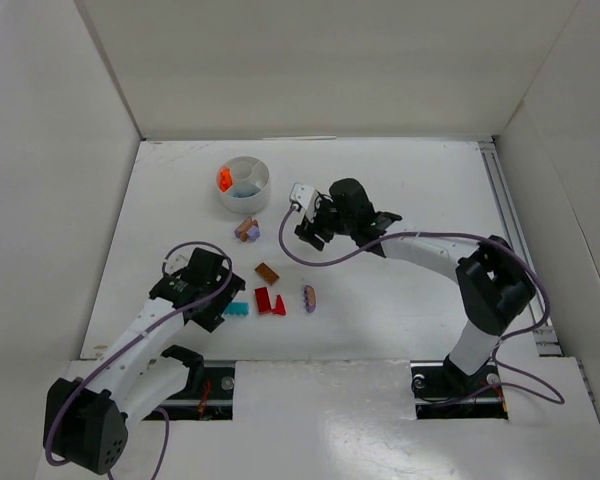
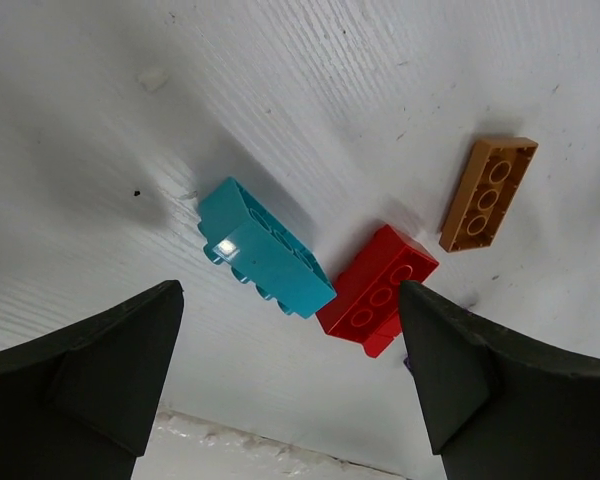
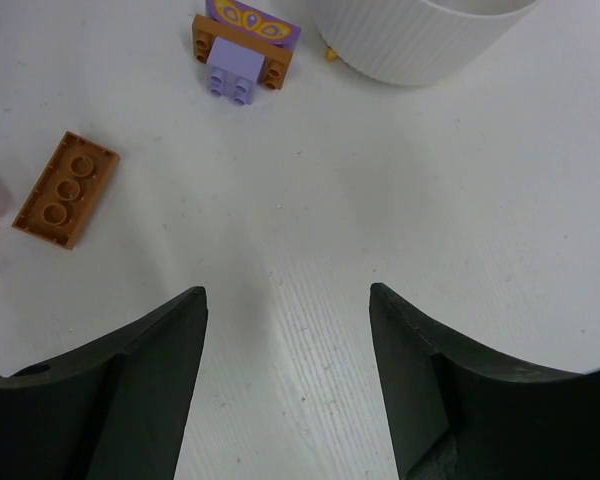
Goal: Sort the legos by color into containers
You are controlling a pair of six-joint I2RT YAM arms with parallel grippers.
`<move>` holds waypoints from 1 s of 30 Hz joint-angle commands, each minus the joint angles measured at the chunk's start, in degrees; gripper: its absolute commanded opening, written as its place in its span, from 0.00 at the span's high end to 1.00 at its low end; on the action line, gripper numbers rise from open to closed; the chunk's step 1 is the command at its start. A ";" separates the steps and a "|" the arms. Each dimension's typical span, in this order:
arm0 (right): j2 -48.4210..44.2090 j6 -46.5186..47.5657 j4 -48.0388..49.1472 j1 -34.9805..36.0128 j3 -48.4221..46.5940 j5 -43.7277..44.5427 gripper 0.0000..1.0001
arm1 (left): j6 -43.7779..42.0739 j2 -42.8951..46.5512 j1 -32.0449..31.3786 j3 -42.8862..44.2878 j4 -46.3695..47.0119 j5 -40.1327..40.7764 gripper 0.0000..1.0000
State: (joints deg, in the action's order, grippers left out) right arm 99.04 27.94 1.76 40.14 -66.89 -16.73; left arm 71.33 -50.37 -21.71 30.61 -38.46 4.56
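The white round dish [image 1: 262, 192] stands at the back and holds orange pieces [image 1: 223, 179] and a teal piece [image 1: 246, 190]. A teal brick [image 2: 265, 248], a red brick [image 2: 378, 290] and a brown-orange brick [image 2: 488, 193] lie on the table. My left gripper [image 2: 290, 292] is open and empty, just short of the teal brick [image 1: 238, 310]. My right gripper [image 3: 287, 290] is open and empty over bare table, near the dish [image 3: 420, 40], a purple and brown piece [image 3: 242, 45] and the brown-orange brick [image 3: 65, 189].
A second red piece [image 1: 279, 306] lies next to the red brick [image 1: 264, 299]. Another purple and brown piece [image 1: 309, 297] lies to their right. White walls enclose the table on the left, back and right.
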 commanded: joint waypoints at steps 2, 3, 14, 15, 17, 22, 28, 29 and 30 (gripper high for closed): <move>-4.03 -1.31 3.78 -0.94 1.06 -1.55 0.29 | 2.85 -1.82 -0.26 -0.46 0.92 2.39 0.16; -4.73 -1.31 3.78 -0.94 1.67 -1.55 0.29 | 2.85 -2.71 -0.26 -1.16 2.76 1.86 0.19; -6.41 -1.84 3.78 -3.67 2.73 -1.63 0.29 | 1.62 -7.99 -0.79 0.06 3.39 4.23 0.56; -6.41 -1.84 3.78 -3.67 2.73 -1.64 0.29 | 1.62 -7.29 -0.79 0.06 3.39 4.75 0.60; -6.41 -1.84 3.78 -3.67 2.73 -1.64 0.29 | 1.62 -6.59 -0.79 0.06 3.39 5.37 0.77; -7.02 -1.84 3.78 -4.19 3.26 -1.64 0.29 | 1.62 -6.06 -0.79 0.59 4.00 5.90 0.90; -10.88 -1.31 3.78 -4.19 6.33 -0.25 0.29 | -1.97 -4.30 -0.79 6.11 5.66 13.17 0.95; -11.85 -1.31 3.78 -4.19 7.12 0.73 0.29 | -2.68 -3.52 -1.31 7.17 5.67 15.11 0.95; -13.95 -0.79 3.78 -4.19 8.61 1.69 0.29 | -4.34 -3.51 -1.31 8.31 6.63 17.13 0.95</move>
State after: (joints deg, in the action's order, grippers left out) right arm 90.48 26.76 2.79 36.34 -59.99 -16.49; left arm 70.70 -56.12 -22.44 33.54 -34.39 13.91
